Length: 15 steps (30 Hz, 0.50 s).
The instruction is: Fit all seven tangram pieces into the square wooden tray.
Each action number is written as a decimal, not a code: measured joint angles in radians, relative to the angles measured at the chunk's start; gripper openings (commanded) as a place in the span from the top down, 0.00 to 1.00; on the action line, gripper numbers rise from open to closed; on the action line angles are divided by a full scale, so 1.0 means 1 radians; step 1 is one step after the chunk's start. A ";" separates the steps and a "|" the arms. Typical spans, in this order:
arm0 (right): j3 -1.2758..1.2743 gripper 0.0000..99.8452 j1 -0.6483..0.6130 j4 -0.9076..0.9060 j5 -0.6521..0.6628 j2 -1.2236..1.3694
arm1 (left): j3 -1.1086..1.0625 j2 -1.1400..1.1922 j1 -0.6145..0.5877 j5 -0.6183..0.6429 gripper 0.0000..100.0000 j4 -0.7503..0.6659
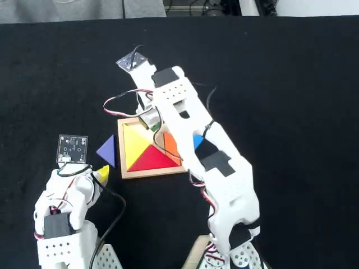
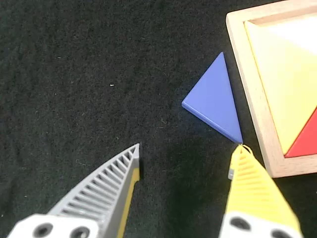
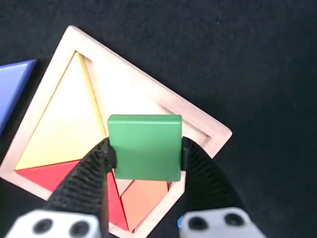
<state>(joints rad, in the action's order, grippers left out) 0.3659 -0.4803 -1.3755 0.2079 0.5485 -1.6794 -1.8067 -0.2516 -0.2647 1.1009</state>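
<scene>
**Green square gripped over the tray**

The green square (image 3: 144, 147) is clamped between the fingers of the right gripper (image 3: 146, 151) and is seen over the bare part of the wooden tray (image 3: 214, 133). A yellow triangle (image 3: 64, 131), a red triangle (image 3: 42, 174) and an orange piece (image 3: 143, 198) are seated in the tray. A blue triangle (image 2: 214, 96) is left on the black table (image 2: 74, 74), just beside the tray's rim. The left gripper (image 2: 188, 147) is spread wide and holds nothing, its yellow finger (image 2: 250, 183) tipped at the triangle's corner.

One wooden tray (image 1: 120, 148), two arms (image 1: 190, 129), six tangram pieces (image 1: 136, 143) — two blue (image 1: 106, 150), one each yellow (image 3: 64, 129), red (image 1: 152, 159), orange (image 1: 170, 144), green (image 3: 144, 147).
</scene>
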 measured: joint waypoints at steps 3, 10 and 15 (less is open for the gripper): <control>-0.026 0.98 0.000 0.028 0.000 0.000 | 0.000 0.000 0.000 0.000 0.71 0.000; -0.104 0.98 -0.023 0.095 0.000 0.000 | 0.000 0.000 0.000 0.000 0.71 0.000; -0.123 0.98 -0.066 0.126 0.000 0.000 | 0.000 0.000 0.000 0.000 0.71 0.000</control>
<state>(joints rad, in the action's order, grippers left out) 0.2432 -0.5462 -1.2497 0.2079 0.5485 -1.6794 -1.8067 -0.2516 -0.2647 1.1009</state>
